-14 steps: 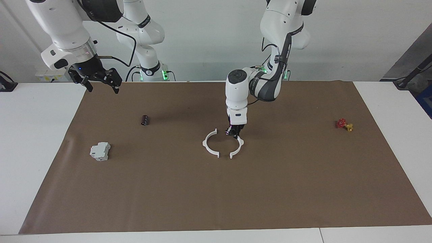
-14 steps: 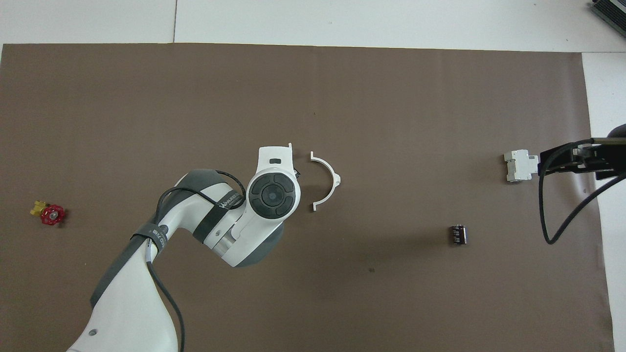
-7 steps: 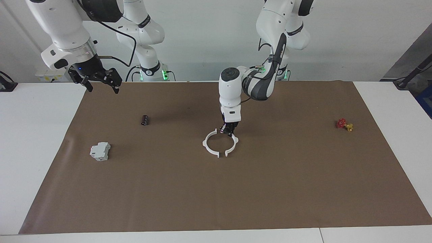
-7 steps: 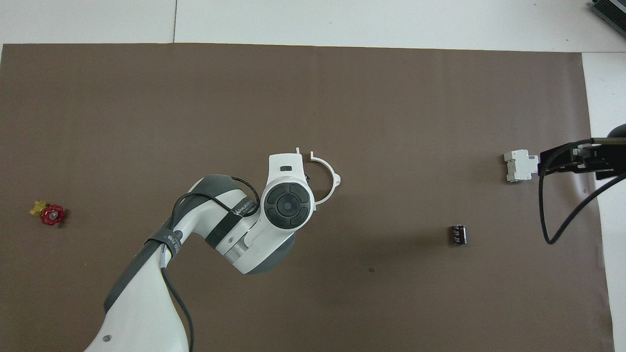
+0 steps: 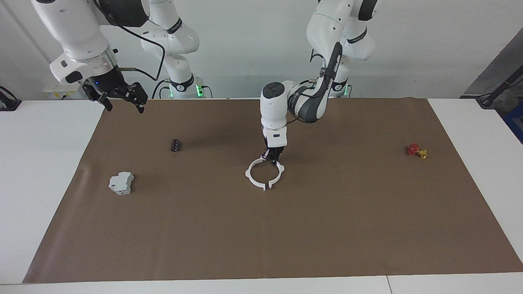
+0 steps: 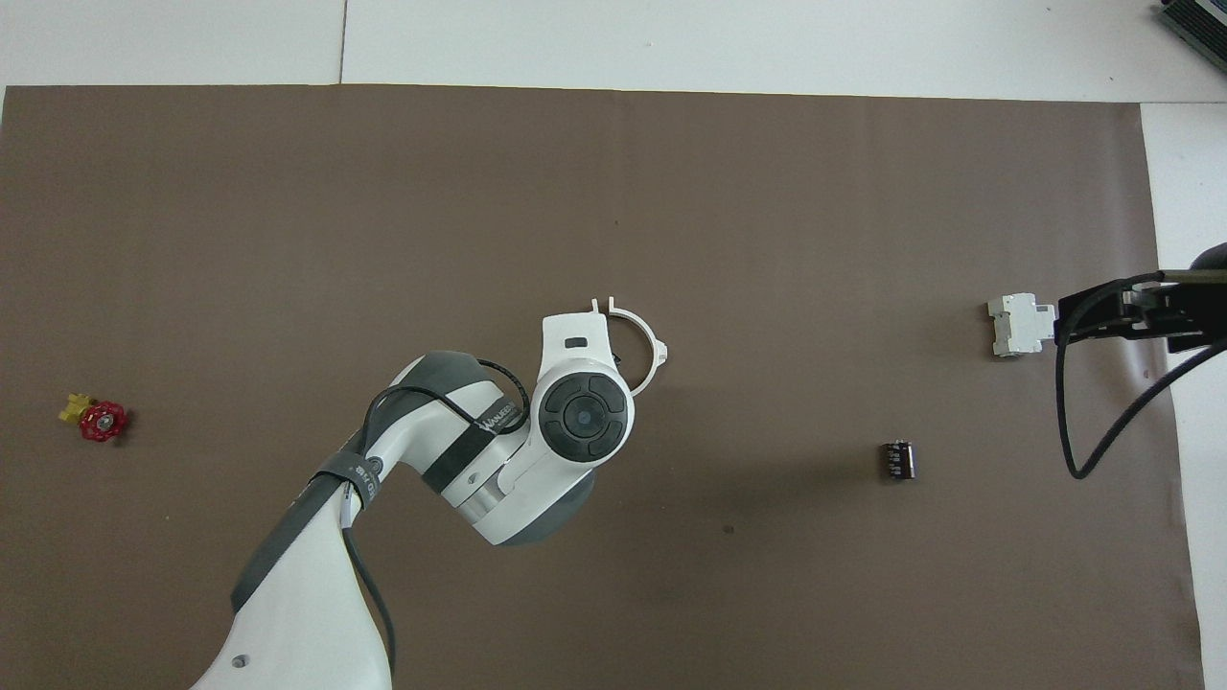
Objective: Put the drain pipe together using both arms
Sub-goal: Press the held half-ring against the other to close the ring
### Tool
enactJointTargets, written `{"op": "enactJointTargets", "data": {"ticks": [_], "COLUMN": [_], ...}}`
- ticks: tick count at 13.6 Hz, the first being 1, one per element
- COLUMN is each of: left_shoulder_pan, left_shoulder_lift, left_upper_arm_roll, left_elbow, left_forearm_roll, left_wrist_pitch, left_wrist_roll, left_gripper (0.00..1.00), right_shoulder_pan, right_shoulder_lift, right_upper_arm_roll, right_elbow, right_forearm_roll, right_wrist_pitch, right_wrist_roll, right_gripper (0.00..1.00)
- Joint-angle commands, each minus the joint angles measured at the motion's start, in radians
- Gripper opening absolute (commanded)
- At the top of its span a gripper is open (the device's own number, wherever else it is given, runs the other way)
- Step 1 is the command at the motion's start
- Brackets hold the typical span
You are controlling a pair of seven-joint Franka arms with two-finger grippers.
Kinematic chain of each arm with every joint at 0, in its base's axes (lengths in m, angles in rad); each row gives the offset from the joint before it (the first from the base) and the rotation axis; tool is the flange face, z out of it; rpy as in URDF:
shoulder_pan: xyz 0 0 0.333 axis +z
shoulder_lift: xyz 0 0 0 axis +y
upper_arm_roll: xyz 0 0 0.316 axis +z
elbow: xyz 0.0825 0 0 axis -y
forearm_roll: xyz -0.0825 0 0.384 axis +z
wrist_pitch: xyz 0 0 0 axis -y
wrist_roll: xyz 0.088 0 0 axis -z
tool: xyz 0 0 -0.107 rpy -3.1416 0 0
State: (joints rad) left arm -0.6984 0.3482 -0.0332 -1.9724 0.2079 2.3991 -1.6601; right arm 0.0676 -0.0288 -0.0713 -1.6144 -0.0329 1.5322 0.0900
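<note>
Two white half-ring arcs lie on the brown mat at mid-table, their ends almost meeting in a ring. My left gripper (image 5: 273,158) comes straight down and is shut on the end nearer the robots of the arc toward the left arm's end (image 5: 281,172). The other arc (image 5: 248,173) lies flat beside it; a small gap shows between the ends farther from the robots. In the overhead view the left wrist hides the held arc except one tip, and the free arc (image 6: 658,347) shows. My right gripper (image 5: 122,100) hangs open and empty, raised over the mat's edge at the right arm's end.
A grey-white boxy block (image 5: 121,183) and a small black cylinder (image 5: 175,145) lie toward the right arm's end. A red and yellow valve piece (image 5: 416,150) lies toward the left arm's end. The mat (image 5: 327,228) covers most of the table.
My left gripper has slid its arc toward the right arm's end, closing the gap to the other arc. The right arm has not moved.
</note>
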Motion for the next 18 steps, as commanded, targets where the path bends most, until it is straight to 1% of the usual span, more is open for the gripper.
{"op": "enactJointTargets", "data": {"ticks": [1, 14, 15, 18], "left_shoulder_pan": [-0.019, -0.021, -0.016, -0.018], "left_shoulder_lift": [0.003, 0.014, 0.014, 0.015], "left_upper_arm_roll": [0.013, 0.015, 0.013, 0.015], "left_elbow": [-0.005, -0.006, -0.006, 0.001], "left_forearm_roll": [0.025, 0.025, 0.025, 0.025], "left_wrist_pitch": [0.012, 0.037, 0.037, 0.035], "left_wrist_roll": [-0.036, -0.035, -0.033, -0.033], "left_gripper": [0.0, 0.0, 0.09, 0.09], "right_shoulder_pan": [-0.008, -0.008, -0.008, -0.008], "right_shoulder_lift": [-0.01, -0.01, -0.01, -0.01], "right_upper_arm_roll": [-0.001, -0.001, 0.001, 0.001], "right_elbow": [-0.001, -0.001, -0.001, -0.001], "right_forearm_roll": [0.019, 0.019, 0.019, 0.019], "right_wrist_pitch": [-0.011, -0.011, -0.011, -0.011], "right_wrist_roll": [-0.012, -0.012, -0.012, -0.012], "right_gripper": [1.0, 1.0, 1.0, 1.0]}}
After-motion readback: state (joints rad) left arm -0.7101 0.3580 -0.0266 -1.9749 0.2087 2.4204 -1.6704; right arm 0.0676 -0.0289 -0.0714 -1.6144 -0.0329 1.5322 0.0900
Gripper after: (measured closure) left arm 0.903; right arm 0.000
